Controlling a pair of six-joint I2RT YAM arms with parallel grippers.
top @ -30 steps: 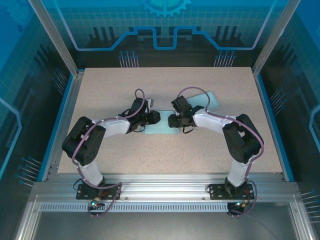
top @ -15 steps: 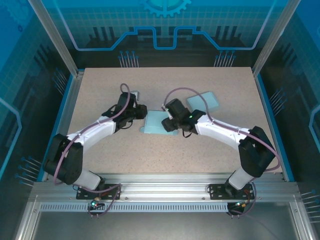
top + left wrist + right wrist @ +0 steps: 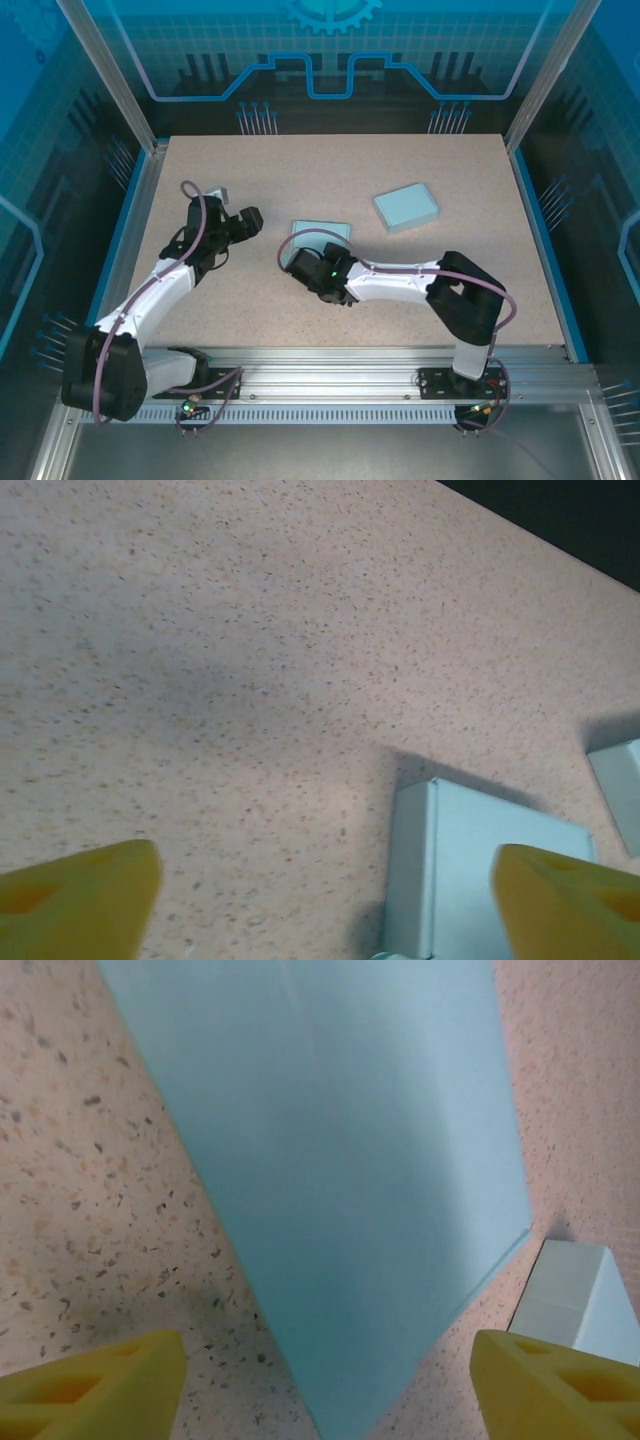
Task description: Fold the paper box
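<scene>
Both claws have let go and drawn back from the paper box. The left claw has swung away and spread wide, with nothing between its fingers; the box sits ahead of it, toward its right finger and apart from it. The right claw has backed off too, fingers parted, and the box's near corner lies between them untouched. Standing free, the box looks folded, so I judge the task nearly finished. A second box rests on the table beyond the right claw's right finger. Nothing blocks either claw.
</scene>
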